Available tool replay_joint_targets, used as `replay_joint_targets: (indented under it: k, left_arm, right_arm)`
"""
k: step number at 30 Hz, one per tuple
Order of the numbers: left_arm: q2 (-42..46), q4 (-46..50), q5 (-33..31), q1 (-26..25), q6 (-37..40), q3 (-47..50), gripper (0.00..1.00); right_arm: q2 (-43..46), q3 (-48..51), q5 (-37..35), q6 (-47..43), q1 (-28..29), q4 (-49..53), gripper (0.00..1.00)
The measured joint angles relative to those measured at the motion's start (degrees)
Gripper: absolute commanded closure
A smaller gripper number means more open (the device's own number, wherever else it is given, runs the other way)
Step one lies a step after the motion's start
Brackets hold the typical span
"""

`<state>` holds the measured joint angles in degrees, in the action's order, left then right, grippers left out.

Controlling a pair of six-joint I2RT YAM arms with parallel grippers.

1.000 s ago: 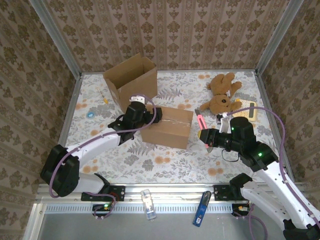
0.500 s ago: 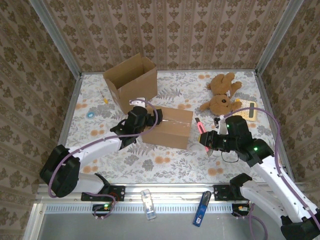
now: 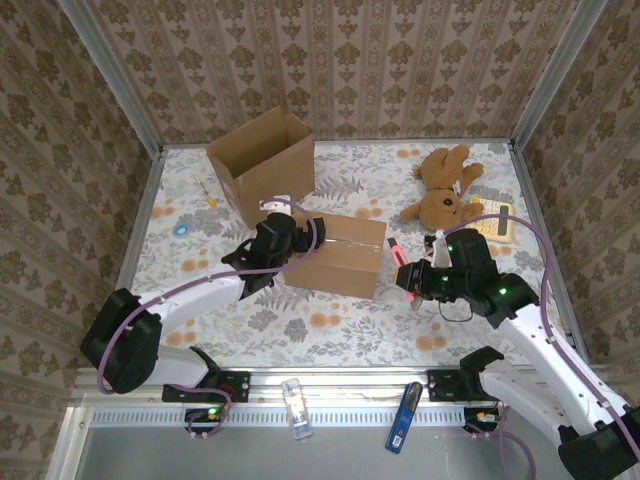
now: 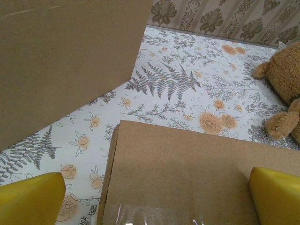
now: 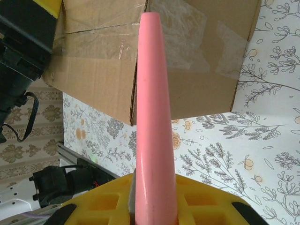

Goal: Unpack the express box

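Observation:
The sealed, taped cardboard box (image 3: 335, 255) lies mid-table. My left gripper (image 3: 288, 242) rests over its left end, open, with the yellow fingers (image 4: 30, 197) spread wide either side of the box top (image 4: 187, 173). A pink stick-like tool (image 3: 400, 264) is clamped in my right gripper (image 3: 416, 283), which is shut on it just off the box's right end. In the right wrist view the pink tool (image 5: 152, 117) points at the taped end face of the box (image 5: 187, 56), tip close to its top edge; whether it touches is unclear.
An open, empty-looking cardboard box (image 3: 262, 160) stands behind the left end. A brown teddy bear (image 3: 445, 190) and a calculator (image 3: 490, 222) lie back right. Small bits lie at far left (image 3: 181, 229). A blue item (image 3: 403, 417) sits on the front rail.
My right gripper has lowered the pink tool a little. The left gripper has barely shifted on the box.

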<state>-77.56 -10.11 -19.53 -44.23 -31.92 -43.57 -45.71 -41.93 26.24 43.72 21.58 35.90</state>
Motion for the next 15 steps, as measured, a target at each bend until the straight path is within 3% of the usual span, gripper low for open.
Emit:
replay_joint_targets:
  k: [15]
  left_arm:
    - [-0.35,-0.46,-0.04,0.0,0.0,0.0,0.0]
  right_arm:
    - [-2.14,0.22,0.83,0.04,-0.11,-3.06,1.0]
